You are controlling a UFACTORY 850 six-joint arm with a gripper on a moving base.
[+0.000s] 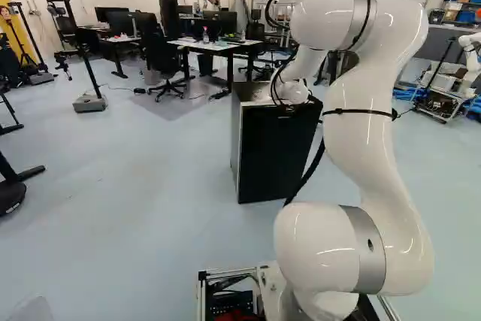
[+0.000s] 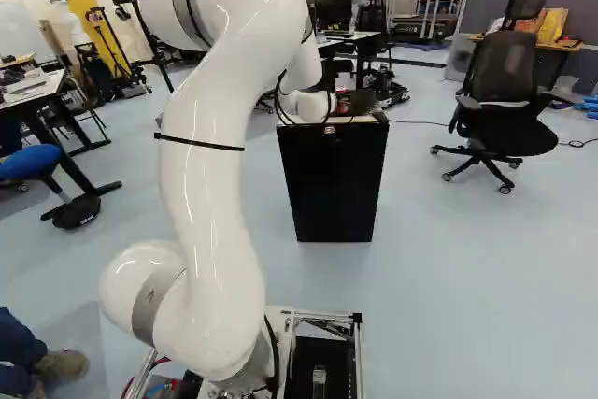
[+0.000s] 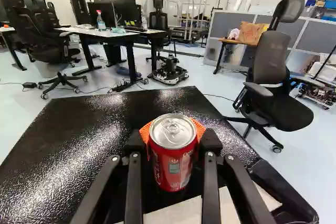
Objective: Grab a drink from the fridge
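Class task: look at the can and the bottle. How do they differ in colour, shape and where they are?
The can is red; the bottle looks mostly pale. The can has a broad, flat metal top, while the bottle narrows towards its top. The can is held in the gripper; the bottle stands on a desk. Both are upright.

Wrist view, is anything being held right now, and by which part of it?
Yes, a red can: the end effector grips it by two opposite sides of its body, leaving the lid uncovered.
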